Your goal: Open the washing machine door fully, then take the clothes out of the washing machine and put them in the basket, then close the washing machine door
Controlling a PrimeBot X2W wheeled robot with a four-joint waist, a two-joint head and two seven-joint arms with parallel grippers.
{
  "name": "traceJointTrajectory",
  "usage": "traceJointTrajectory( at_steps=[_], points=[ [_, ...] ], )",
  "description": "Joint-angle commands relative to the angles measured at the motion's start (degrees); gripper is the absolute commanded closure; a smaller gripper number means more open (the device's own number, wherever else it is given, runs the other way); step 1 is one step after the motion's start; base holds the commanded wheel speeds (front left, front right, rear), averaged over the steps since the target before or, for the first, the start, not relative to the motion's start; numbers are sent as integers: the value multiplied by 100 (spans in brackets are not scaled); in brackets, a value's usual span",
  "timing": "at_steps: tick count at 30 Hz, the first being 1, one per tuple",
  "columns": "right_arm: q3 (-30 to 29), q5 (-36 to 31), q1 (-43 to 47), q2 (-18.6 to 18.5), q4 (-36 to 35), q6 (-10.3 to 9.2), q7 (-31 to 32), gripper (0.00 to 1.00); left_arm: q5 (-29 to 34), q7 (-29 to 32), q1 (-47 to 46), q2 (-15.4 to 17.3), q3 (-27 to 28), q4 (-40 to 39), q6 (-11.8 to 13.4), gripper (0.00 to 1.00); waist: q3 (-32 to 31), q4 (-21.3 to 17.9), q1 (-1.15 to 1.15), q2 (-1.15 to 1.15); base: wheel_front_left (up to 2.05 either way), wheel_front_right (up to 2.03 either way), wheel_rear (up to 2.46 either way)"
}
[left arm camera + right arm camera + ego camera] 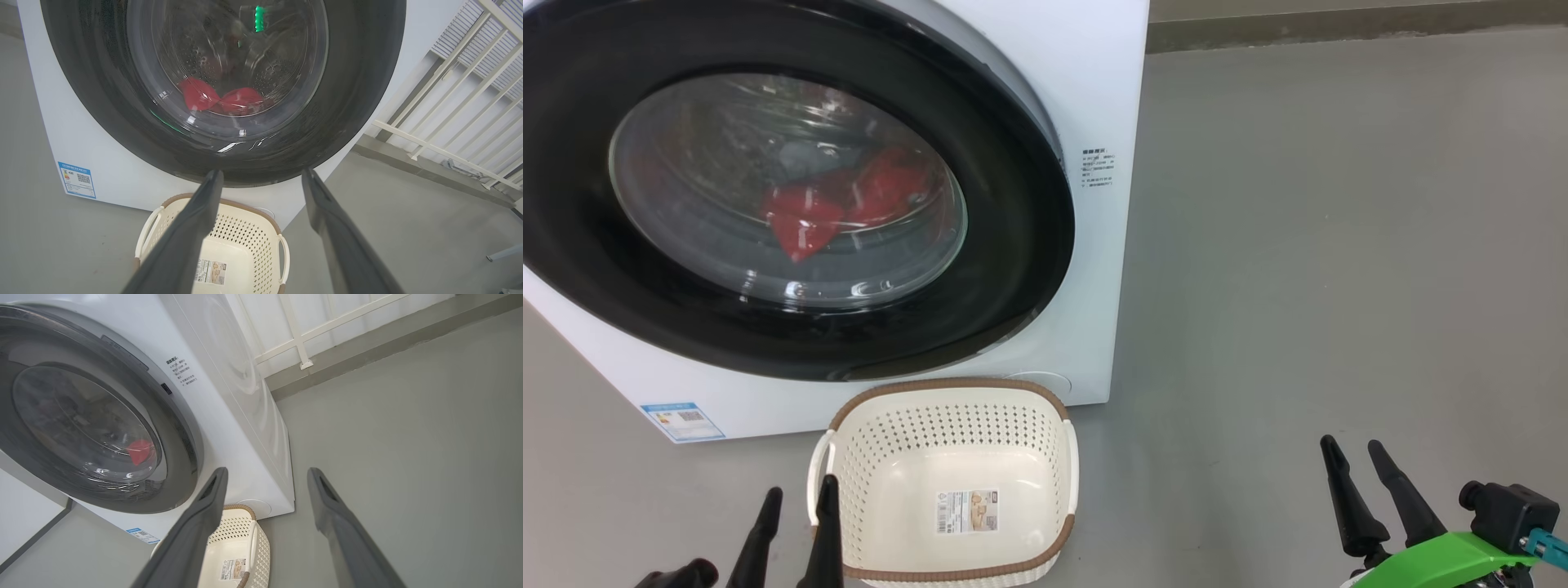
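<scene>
The white washing machine (1086,73) stands ahead with its round black-ringed door (1013,245) shut. Through the glass, red clothes (841,204) lie low in the drum, also seen as red clothes (222,98) in the left wrist view. The cream basket (947,408) sits on the floor right in front of the machine, with only a sticker inside. My left gripper (799,498) is open at the basket's left rim, holding nothing. My right gripper (1354,454) is open over bare floor, right of the basket.
Grey floor (1339,245) stretches to the right of the machine. A dark skirting runs along the back wall (1339,33). A white railing (449,102) stands to the machine's right. A blue sticker (682,420) marks the machine's lower left front.
</scene>
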Motion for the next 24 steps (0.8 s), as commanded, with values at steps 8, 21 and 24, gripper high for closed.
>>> traceJointTrajectory(
  at_steps=[8,21,24],
  points=[
    [35,-634,51,-116,-195,-3,-212,0,596,-201,10,82,92,-226,63,0,13,6,0,0,0,0,0],
    [-2,-1377,169,-150,-230,-4,-431,0,1337,-422,95,92,51,-128,40,0,39,19,0,0,0,0,0],
    [-18,-1514,185,-153,-217,-4,-481,0,1516,-473,105,95,46,-107,64,0,44,20,0,0,0,0,0]
  ],
)
